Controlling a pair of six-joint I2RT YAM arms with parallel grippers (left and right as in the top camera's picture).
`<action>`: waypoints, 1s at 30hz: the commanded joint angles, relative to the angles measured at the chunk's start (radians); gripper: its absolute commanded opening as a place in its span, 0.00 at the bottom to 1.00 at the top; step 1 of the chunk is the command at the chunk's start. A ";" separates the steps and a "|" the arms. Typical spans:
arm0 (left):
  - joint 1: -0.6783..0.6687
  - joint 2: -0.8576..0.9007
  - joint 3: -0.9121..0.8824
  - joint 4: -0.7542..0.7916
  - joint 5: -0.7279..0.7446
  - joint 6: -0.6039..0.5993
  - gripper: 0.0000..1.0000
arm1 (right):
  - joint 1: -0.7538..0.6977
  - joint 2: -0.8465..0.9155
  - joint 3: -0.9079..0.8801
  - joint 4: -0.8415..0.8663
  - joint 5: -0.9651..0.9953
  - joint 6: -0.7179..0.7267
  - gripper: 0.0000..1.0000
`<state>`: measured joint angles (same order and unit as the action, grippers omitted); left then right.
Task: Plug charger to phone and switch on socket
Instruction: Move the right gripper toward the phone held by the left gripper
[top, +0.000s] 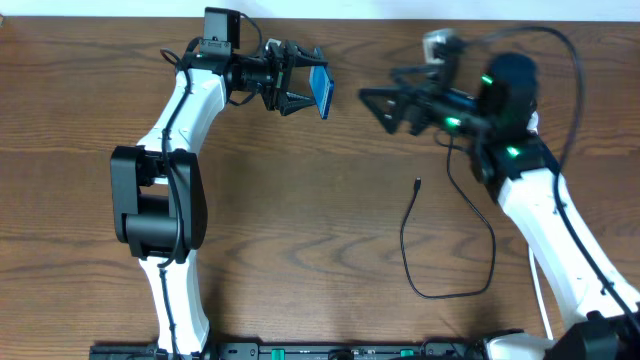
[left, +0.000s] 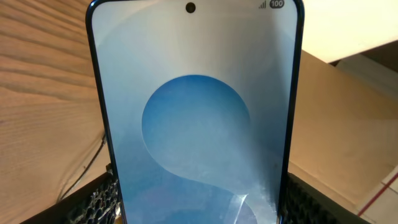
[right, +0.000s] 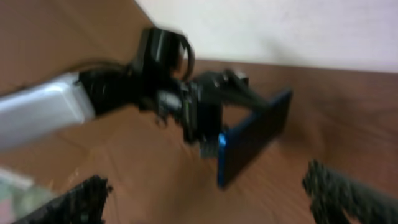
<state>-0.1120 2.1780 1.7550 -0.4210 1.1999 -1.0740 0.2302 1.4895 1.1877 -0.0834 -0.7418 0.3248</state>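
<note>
We see a brown wooden table (top: 300, 220) from above. The charger (top: 447, 293), a thin black cable, lies looped on it beside the right arm, and its plug tip (top: 417, 183) is well apart from both grippers. The left gripper (top: 303, 80) clamps the phone (top: 320, 91) on edge above the table, with its pads (left: 93, 202) against the sides of the phone. The blue screen fills the left wrist view. The right gripper (top: 372, 110) faces the phone from near by without touching it, fingers spread and empty. Its wrist view is blurred.

Phone (left: 196, 124) screen pale grey-blue with blue swirl — charger (top: 440, 255) black
</note>
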 joint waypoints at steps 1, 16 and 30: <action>0.004 -0.037 0.007 0.005 -0.011 -0.002 0.75 | 0.105 0.033 0.181 -0.195 0.367 -0.062 0.99; 0.004 -0.037 0.007 0.016 -0.090 -0.073 0.75 | 0.304 0.199 0.418 -0.470 0.768 0.019 0.99; 0.004 -0.037 0.007 0.016 -0.103 -0.072 0.75 | 0.261 0.305 0.437 -0.449 0.710 0.131 0.99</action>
<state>-0.1120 2.1780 1.7550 -0.4114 1.0916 -1.1339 0.5007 1.8137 1.6012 -0.5362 -0.0124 0.4309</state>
